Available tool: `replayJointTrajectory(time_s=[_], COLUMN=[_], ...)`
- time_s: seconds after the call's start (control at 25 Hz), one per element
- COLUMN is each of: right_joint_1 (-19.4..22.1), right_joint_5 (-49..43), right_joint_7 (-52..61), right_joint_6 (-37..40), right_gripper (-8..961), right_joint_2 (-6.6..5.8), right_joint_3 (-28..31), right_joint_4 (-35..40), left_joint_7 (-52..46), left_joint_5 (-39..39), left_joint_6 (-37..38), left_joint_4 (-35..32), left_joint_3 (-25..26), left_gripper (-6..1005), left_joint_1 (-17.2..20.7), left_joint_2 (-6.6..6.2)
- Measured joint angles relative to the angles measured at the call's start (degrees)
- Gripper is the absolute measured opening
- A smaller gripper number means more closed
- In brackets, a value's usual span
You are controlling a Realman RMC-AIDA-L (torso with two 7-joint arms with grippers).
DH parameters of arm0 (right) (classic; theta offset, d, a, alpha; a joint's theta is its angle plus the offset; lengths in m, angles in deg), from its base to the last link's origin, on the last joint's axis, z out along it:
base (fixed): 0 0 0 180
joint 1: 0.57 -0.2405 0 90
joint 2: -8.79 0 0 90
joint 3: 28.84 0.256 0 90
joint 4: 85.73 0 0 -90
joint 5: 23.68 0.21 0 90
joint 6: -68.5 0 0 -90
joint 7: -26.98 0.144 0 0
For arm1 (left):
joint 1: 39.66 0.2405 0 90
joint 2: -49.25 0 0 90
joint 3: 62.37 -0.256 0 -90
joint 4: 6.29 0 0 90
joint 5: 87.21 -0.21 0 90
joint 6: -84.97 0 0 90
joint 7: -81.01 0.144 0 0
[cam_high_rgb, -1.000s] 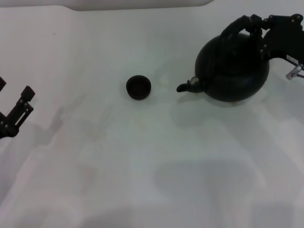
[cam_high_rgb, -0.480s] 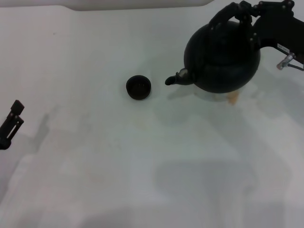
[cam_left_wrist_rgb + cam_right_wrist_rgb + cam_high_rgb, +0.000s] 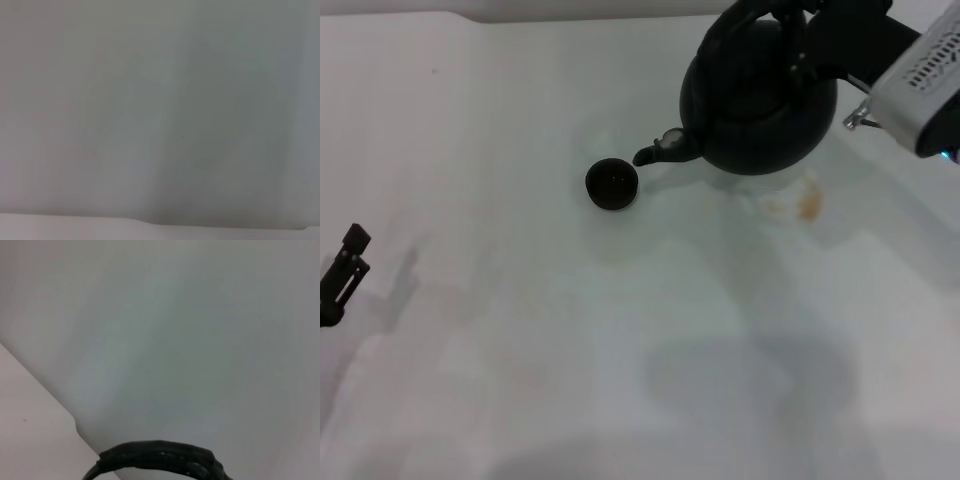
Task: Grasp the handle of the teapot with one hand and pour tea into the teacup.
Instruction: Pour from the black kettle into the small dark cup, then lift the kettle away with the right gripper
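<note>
Black handle (image 3: 745, 12) clamped in right pincer (image 3: 798, 18)

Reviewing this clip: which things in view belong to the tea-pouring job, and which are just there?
Part of the job:
- teapot, lifted, spout toward the cup
- handle, held by the right end effector
- teacup, on the table

Just there:
- left end effector, idle at the table's left edge
- brownish stain on the white table

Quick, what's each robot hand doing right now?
Right gripper: closed on the teapot's handle.
Left gripper: holds nothing, parked at the table's left edge.
</note>
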Motion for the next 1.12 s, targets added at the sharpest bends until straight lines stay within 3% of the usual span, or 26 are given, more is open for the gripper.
replayJointTrajectory(time_s=[1.12], right_joint_1=[-4.1], right_joint_5=[-0.6], right_joint_7=[0.4], right_joint_6=[16.7], right_gripper=[107], right_joint_2=[0.04], right_joint_3=[-10.2], right_joint_4=[-0.2], left_joint_7=[0.0], left_joint_5=[-0.1], left_joint_6=[0.1], left_joint_4=[0.2], left_joint_3=[0.0], left_gripper=[739], left_joint_1=[-1.6], left_joint_2=[-0.05])
